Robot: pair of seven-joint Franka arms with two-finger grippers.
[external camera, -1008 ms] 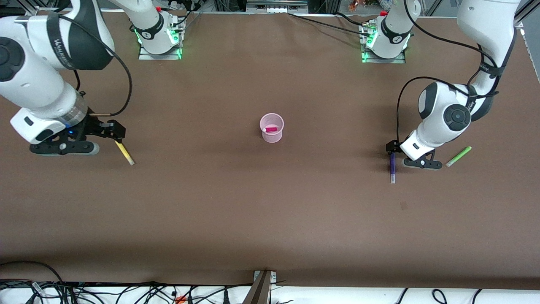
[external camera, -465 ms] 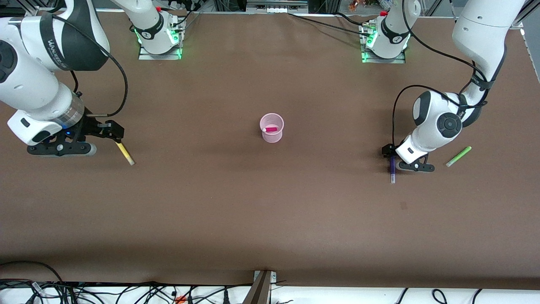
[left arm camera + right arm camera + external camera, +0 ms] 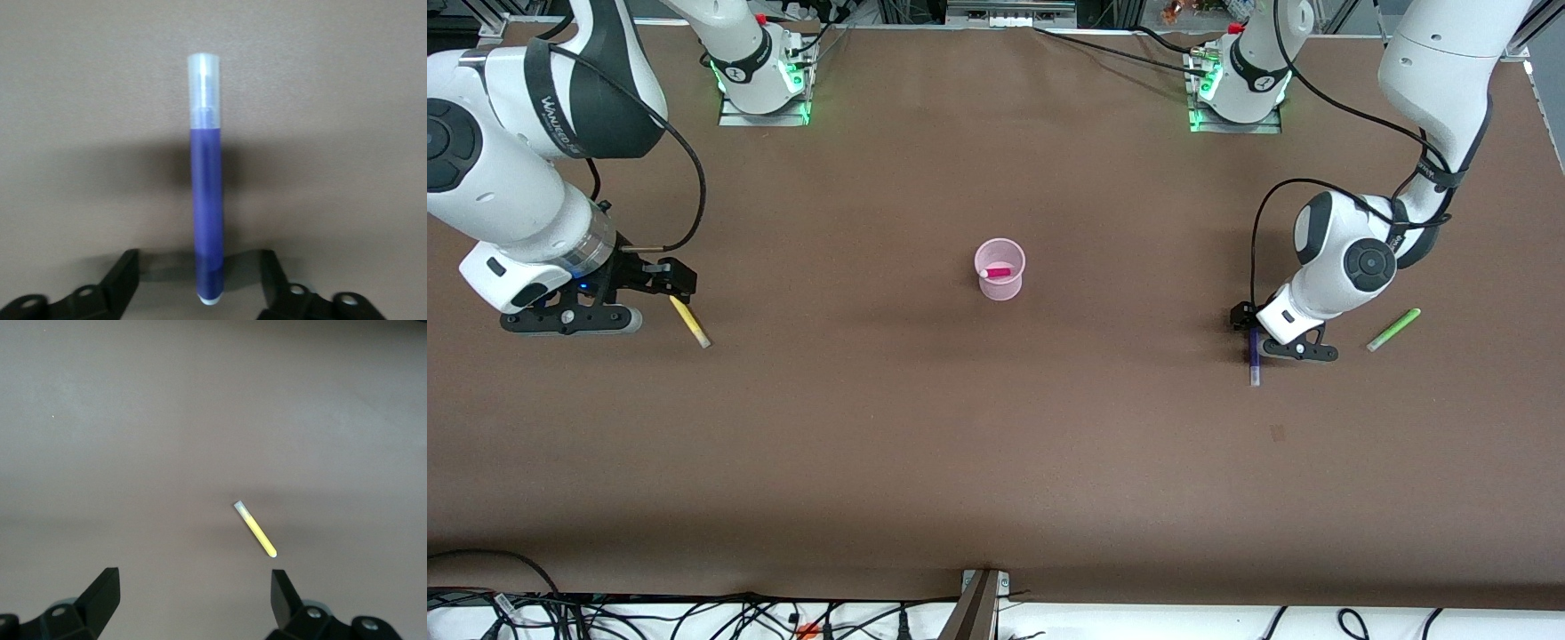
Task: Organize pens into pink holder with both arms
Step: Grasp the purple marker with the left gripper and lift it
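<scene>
Pink holder [image 3: 1000, 271] translucent plastic; table [image 3: 960, 444] matt brown (feltlike)

The front view looks down from high across the surface [image 3: 996, 444], facing both bases. Each wrist view looks closely down at that surface.

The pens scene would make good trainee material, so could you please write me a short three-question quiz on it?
1. True or false: the magenta pen is in the holder.
2. The left gripper has its open jaws on either side of which pen? A yellow, B purple, C green.
3. Fill in: the pen that lies toward the left arm's end of the table with no gripper at it is the ____ pen.

Key
1. True.
2. B: the purple pen lies on the table between the jaws. The right gripper, also open, is over the table beside the yellow pen.
3. Green.
</scene>
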